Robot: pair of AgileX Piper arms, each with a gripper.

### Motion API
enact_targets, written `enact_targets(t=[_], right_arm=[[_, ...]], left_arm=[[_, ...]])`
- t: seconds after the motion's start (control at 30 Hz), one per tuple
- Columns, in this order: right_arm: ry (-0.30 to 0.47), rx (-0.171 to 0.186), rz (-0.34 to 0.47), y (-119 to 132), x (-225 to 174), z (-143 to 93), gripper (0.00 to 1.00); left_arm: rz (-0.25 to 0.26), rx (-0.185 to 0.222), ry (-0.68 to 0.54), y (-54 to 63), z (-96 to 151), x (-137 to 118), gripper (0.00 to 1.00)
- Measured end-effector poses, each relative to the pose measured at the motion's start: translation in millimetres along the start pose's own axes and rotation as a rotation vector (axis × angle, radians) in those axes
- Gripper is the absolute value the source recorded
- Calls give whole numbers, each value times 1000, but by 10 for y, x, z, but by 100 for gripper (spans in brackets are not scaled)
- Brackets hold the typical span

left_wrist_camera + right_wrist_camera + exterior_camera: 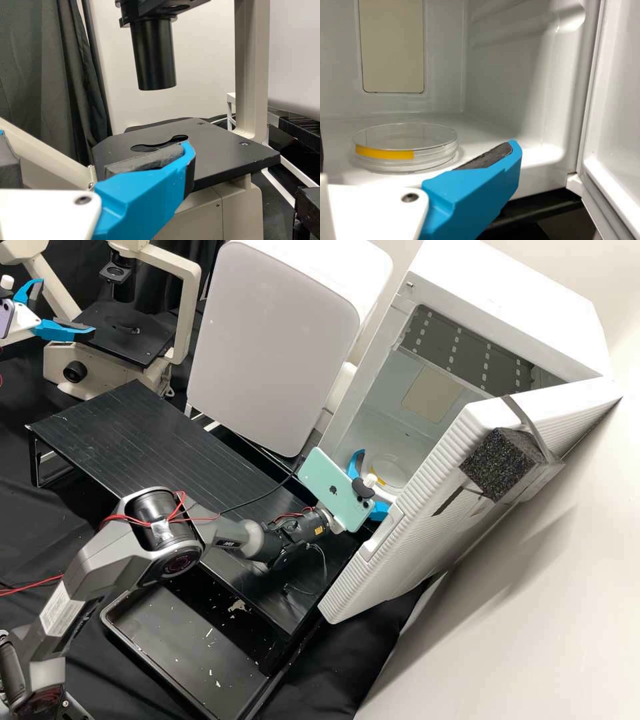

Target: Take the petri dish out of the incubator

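Observation:
In the high view my right gripper [375, 480] is open at the incubator's [513, 320] mouth, beside the half-swung door [427, 487]. A clear petri dish [393, 470] with a yellow strip lies flat on the chamber floor just beyond the fingers. The right wrist view has the dish [406, 159] between the spread fingers of the right gripper [417, 150], ahead of them and not gripped. My left gripper [65, 308] stands open and holds nothing at the high view's upper left, by the microscope; its own view shows the left gripper [97, 150] before the microscope stage.
The microscope stage [127, 337] is at the back left. A black raised platform [147, 440] runs from there toward the incubator, with a large pale-fronted device [267, 347] behind it. A black tray [180, 633] sits lower in front. Black foam [497, 463] is strapped to the door.

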Motion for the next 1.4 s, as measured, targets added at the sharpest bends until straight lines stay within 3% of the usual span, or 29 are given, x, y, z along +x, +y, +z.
enact_targets(t=[0.3, 0.63, 0.8, 1.07, 1.23, 1.4], right_arm=[[-11, -27, -9, 35, 83, -3, 100], [27, -113, -77, 76, 127, -39, 100], [27, -117, -92, 99, 134, -27, 100], [18, -89, -97, 96, 134, -19, 100], [0, -53, -143, 110, 181, -30, 100], [-18, -43, -171, 158, 215, -40, 100]], left_arm=[[0, 0, 0, 0, 0, 0, 100], [0, 0, 0, 0, 0, 0, 100], [0, 0, 0, 0, 0, 0, 100], [0, 0, 0, 0, 0, 0, 100], [0, 0, 0, 0, 0, 0, 100], [0, 0, 0, 0, 0, 0, 100]])
